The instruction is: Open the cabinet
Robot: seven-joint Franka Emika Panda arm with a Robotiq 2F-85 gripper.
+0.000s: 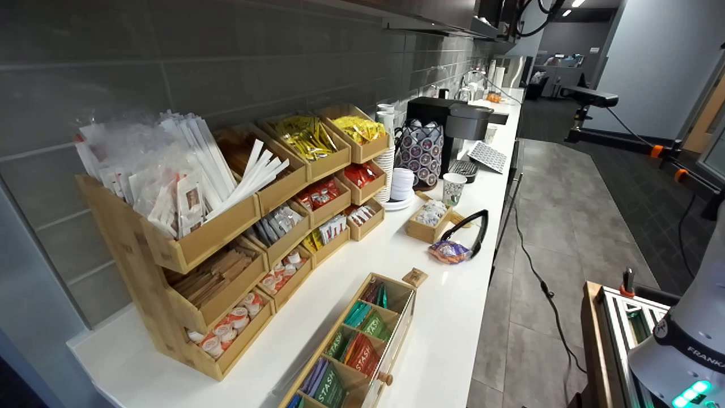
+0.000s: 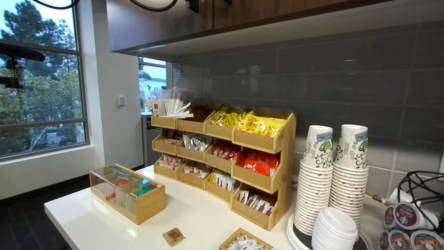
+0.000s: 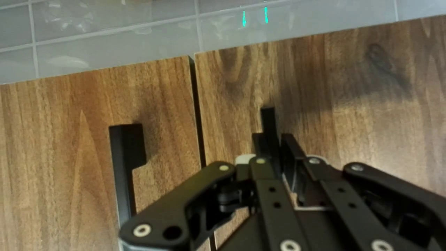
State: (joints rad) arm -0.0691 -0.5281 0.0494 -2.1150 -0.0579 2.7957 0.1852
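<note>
The cabinet has two brown wood-grain doors in the wrist view, a left door [image 3: 62,146] and a right door [image 3: 366,115], with a narrow dark gap between them. Both doors look closed. The right door has a black bar handle [image 3: 269,118]. My gripper [image 3: 273,141] has one finger on each side of this handle, and the handle fills nearly all the space between them. The lower part of the handle is hidden by the fingers. The wooden upper cabinet also shows in both exterior views [image 1: 419,8] [image 2: 249,14]. Black cables show at the top edge of both exterior views.
The left door has its own black handle [image 3: 122,167]. Below the cabinet, a white counter [image 2: 197,211] holds a wooden condiment rack [image 2: 286,166], a tea box [image 2: 149,205], stacked paper cups [image 2: 314,194] and a coffee machine [image 1: 470,122]. Part of the robot arm [image 1: 685,340] shows at right.
</note>
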